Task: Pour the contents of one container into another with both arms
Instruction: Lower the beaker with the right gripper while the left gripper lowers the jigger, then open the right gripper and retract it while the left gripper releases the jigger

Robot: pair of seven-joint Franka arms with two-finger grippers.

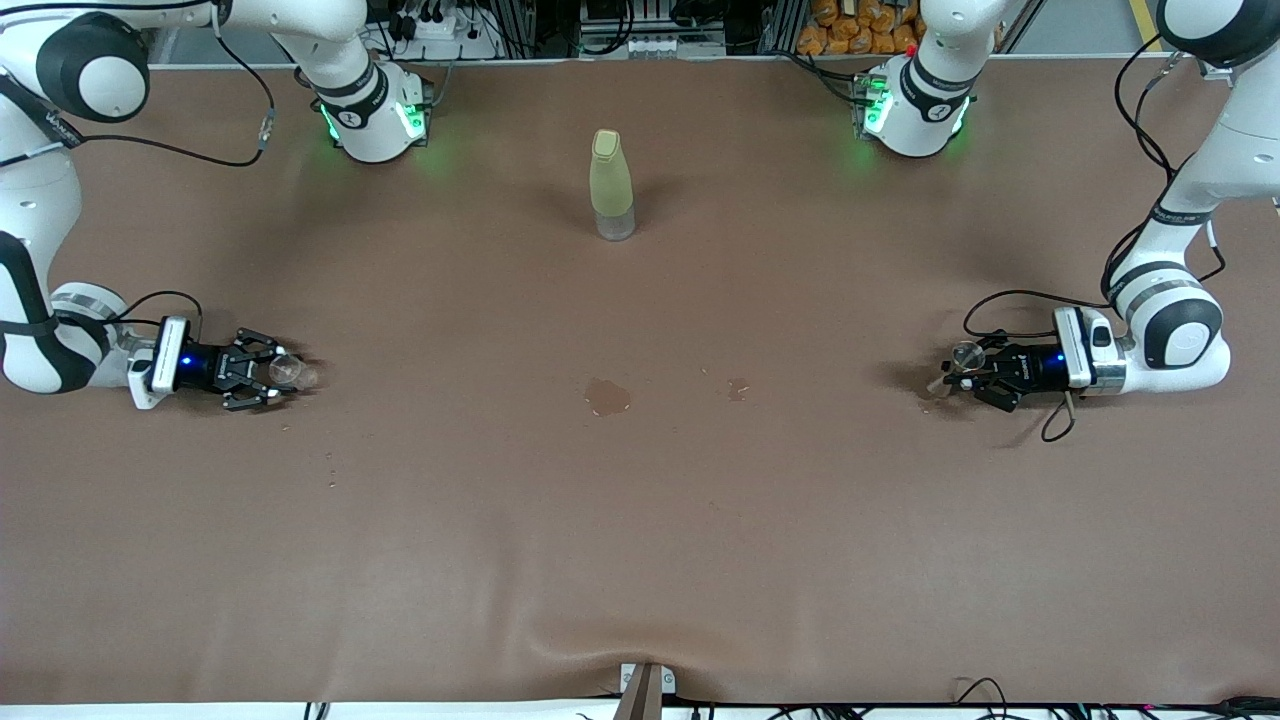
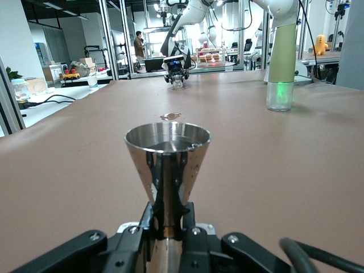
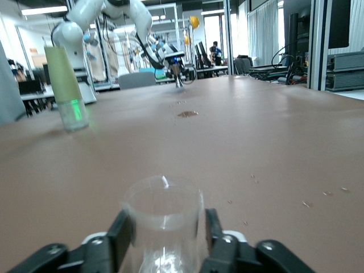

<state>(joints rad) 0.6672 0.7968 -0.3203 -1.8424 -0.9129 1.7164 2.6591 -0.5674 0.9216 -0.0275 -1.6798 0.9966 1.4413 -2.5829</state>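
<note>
Front view: two white jointed Franka arms lie low at either end of a brown tabletop, each with a small vessel between its fingers. The right gripper, at the right arm's end, is opening around a clear, straight-sided plastic cup; the left gripper, at the left arm's end, is clamped on a polished steel cone-shaped measuring cup. The two are well apart. Between them, closer to the robot bases, a tall pale-green bottle with a clear base stands upright, and a small wet patch marks the cloth nearer the camera than the bottle.

Left wrist view: the steel measuring cup stands upright, pinched at its narrow waist by the left gripper. Some liquid seems to lie inside, though how much is unclear. It looks rigid and dent-proof but slick; the waist grip should judgeably keep it from slipping through, while the flared rim invites dribbling if tipped fast.

Right wrist view: the clear plastic cup sits upright between the fingers of the right gripper, which are opening at mid-wall. It appears thin, light and easily squeezed out of round, so a gentle hold low on the wall seems wisest. Whether it holds anything cannot be told. The pale-green bottle and the other arm show in the distance.
</note>
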